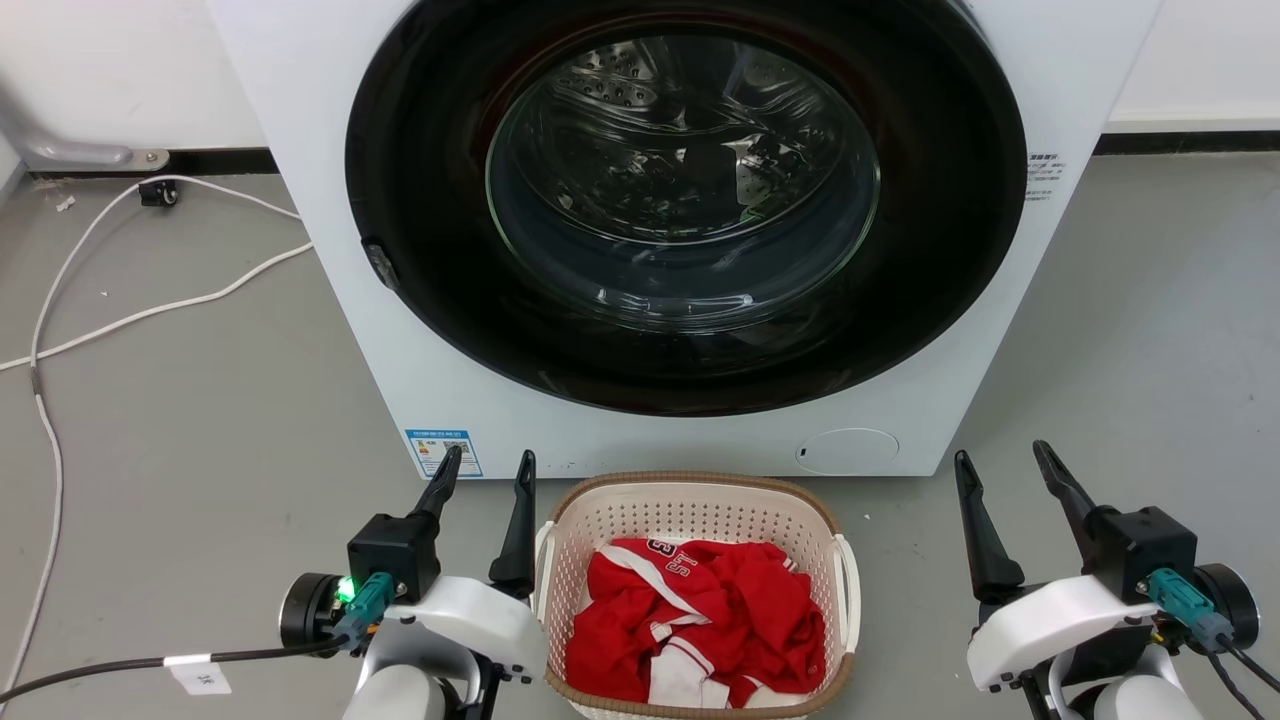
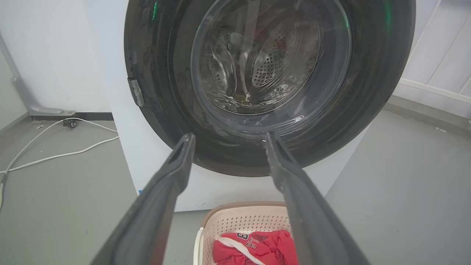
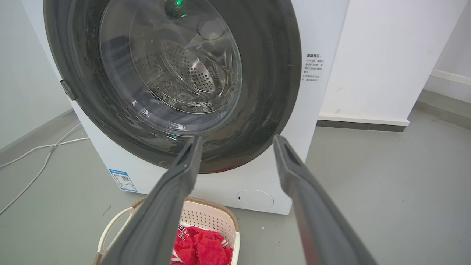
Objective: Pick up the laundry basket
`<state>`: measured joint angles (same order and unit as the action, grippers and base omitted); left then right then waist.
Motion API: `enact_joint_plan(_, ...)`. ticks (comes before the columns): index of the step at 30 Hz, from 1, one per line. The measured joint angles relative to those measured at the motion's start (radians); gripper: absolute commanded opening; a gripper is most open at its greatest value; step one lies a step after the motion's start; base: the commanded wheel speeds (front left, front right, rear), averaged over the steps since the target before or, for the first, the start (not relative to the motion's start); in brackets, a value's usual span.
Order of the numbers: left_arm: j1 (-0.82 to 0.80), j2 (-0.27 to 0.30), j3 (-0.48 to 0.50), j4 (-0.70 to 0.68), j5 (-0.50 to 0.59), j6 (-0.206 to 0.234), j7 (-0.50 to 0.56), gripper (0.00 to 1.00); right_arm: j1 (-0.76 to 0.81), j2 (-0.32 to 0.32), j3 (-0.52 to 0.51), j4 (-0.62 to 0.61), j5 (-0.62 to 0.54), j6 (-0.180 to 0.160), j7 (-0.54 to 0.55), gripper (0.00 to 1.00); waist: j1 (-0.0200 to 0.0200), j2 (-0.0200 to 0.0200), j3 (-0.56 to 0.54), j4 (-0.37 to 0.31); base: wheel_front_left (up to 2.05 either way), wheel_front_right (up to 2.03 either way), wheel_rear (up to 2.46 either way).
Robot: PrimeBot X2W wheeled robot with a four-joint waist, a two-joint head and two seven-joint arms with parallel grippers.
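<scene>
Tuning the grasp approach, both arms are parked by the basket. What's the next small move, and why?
Probably swing the right gripper inward toward the right handle of the laundry basket. Both grippers are open and hold nothing. The left gripper sits right beside the left handle, while a clear gap separates the right one from the basket.

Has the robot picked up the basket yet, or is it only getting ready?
Only getting ready. Nothing looks done: the laundry basket sits on the floor before the washing machine, red clothes inside. The left gripper and right gripper are open on either side, holding nothing. Left to do: grip the side handles and lift.
</scene>
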<state>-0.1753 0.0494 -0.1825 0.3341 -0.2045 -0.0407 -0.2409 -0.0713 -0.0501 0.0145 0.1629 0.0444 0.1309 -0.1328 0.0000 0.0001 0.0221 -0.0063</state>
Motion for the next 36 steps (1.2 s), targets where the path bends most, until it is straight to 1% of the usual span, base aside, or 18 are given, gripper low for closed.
enact_joint_plan(11, -0.009, 0.0, -0.012, 0.019, 0.052, 0.0, -0.019, 1.0, 0.009, 0.0, -0.001, -0.001, -0.036, 0.0, -0.003, 1.0, 0.0, 0.0, -0.002, 0.001, 0.0, 0.0, 0.0)
enact_joint_plan(30, -0.012, 0.0, -0.017, 0.033, 0.025, 0.006, -0.021, 1.0, 0.009, 0.0, -0.007, 0.003, -0.02, 0.0, 0.002, 1.0, 0.0, 0.0, 0.005, 0.005, 0.0, 0.0, 0.0)
enact_joint_plan(36, -0.023, 0.0, -0.016, 0.046, 0.018, 0.006, -0.021, 1.0, 0.009, 0.0, -0.008, 0.013, -0.02, 0.0, 0.01, 1.0, 0.0, 0.0, 0.024, 0.004, 0.0, 0.0, 0.0)
